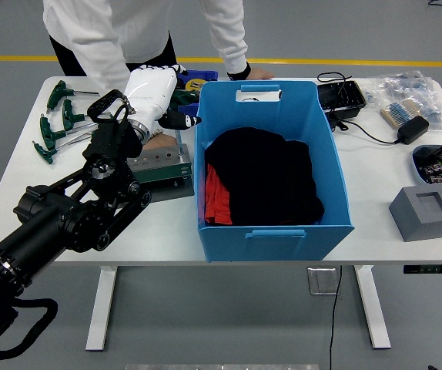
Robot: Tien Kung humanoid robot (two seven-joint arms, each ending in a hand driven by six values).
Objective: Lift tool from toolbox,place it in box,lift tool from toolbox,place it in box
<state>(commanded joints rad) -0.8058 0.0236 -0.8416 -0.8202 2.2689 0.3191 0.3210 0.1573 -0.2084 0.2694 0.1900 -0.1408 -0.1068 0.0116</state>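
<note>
White plastic shell and black-tipped fingers mark your left hand (153,91), which hangs at the toolbox (159,163), just left of the blue box (271,235); the right arm is out of view. From this angle you cannot tell how far the fingers are curled: they point down and away behind the palm, only the thumb juts toward the box wall, and no tool shows in the grip. I judge you are at a reach-and-grasp step, a lift not yet made. The toolbox is the smaller, open blue bin of tools at the far side, behind a low, flat green and grey metal piece, hard-edged, lying on the white table (383,200), and a person's hand (156,144) rests on that metal piece directly under your wrist (a sleeve in white leans in from the far side). The next move calls for settling the fingers on one tool without touching that hand, then carrying it right, over the tall rim. Loose green T-handled keys (58,123) lie on the table to the left, thin steel shafts with moulded grips, so slim and likely to slip. The blue box is smooth, rigid plastic with slotted handles, and it holds black cloth (271,181) over something red, a soft bed for a dropped tool.
</note>
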